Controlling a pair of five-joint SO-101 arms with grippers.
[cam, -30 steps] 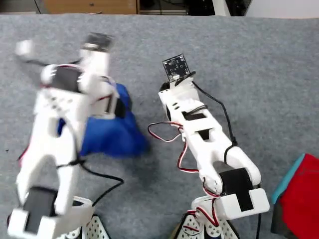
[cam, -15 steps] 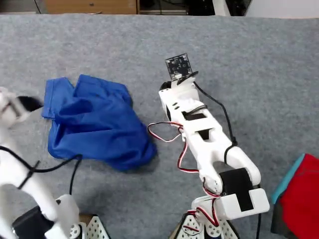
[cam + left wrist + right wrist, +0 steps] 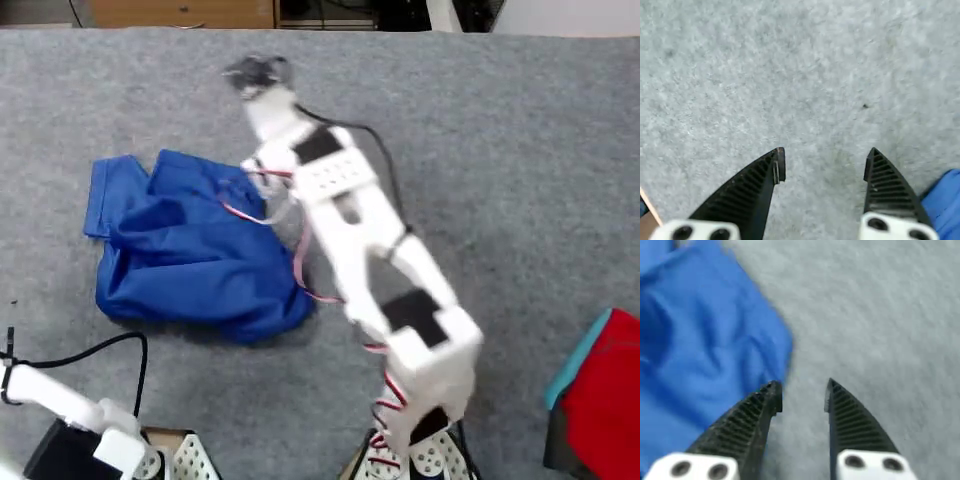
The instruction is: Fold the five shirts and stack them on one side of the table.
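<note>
Blue shirt lies crumpled at left on the grey table; right gripper, jaws apart and empty, hovers by the shirt's far right edge; left gripper, jaws apart, hangs over bare table; red shirt sits near right.

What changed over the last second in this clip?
The left gripper drew back off the blue shirt toward its base and is now open over the table. The right gripper swung out from rest to the shirt's far edge, open and holding nothing. The shirt has lain crumpled in the same spot for the last half second. The red shirt stayed put.
</note>
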